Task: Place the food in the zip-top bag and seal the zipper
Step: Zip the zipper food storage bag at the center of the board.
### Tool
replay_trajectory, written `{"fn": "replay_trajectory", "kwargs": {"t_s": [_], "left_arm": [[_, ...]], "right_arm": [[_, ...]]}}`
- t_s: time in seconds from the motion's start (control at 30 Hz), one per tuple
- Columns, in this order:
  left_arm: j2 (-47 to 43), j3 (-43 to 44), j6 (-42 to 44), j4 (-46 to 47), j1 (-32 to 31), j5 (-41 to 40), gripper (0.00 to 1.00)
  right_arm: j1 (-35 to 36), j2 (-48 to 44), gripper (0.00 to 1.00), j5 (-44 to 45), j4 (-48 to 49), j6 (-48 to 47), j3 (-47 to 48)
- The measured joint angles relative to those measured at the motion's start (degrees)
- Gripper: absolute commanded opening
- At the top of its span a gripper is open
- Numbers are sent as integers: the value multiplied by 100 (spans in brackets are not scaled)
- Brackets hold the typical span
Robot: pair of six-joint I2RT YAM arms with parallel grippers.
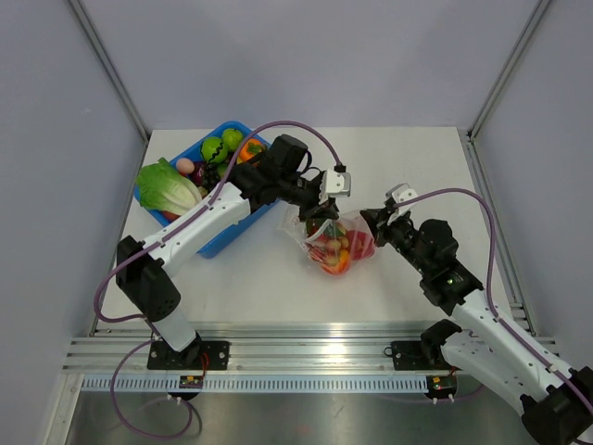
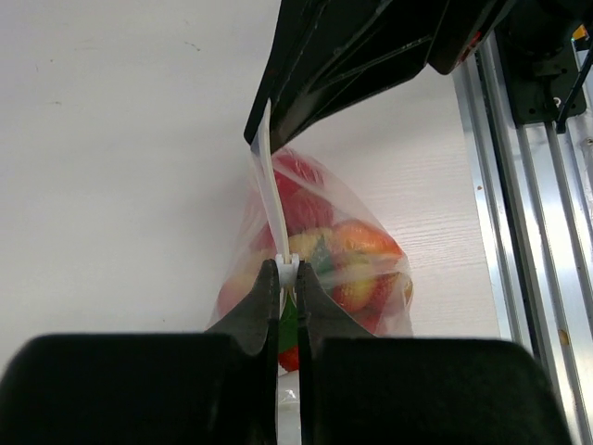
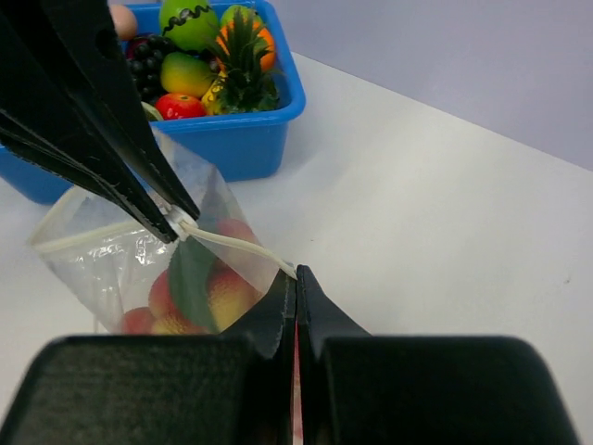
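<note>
The clear zip-top bag [image 1: 337, 243] sits mid-table, holding several red, orange and yellow toy fruits [image 1: 335, 258]. Its pale zipper strip [image 2: 271, 190] runs taut between my two grippers. My left gripper [image 2: 288, 271] is shut on the white slider part of the zipper. It also shows in the top view [image 1: 321, 211]. My right gripper [image 3: 296, 276] is shut on the zipper's far end [image 3: 243, 248] at the bag's corner, and shows in the top view [image 1: 372, 222]. More food [image 1: 219, 148] lies in the blue bin.
The blue bin [image 1: 231, 234] stands at the back left with a lettuce [image 1: 168, 186], green fruits and a pineapple [image 3: 243, 57] in it. The metal rail [image 1: 306, 357] runs along the table's near edge.
</note>
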Motion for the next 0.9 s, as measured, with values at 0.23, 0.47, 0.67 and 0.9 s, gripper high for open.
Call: {"fn": "replay_trajectory", "kwargs": {"t_s": [0.23,0.47,0.67,0.9], "left_arm": [[-7,-28,-59,-24,0,-317,0],[-192,-417,-155,4,46,-466,0],[-608,-807,-280,2,223,-603,0],[-977,-1202,-367,-11,387,-717,0]], "right_arm": [[2,-157,0,743,15,-13,-85],[9,-295,0,1329,20,-26,-197],[7,-361,0,1657,13,-76,-223],[7,-378,0,1829,22,-153,-223]]}}
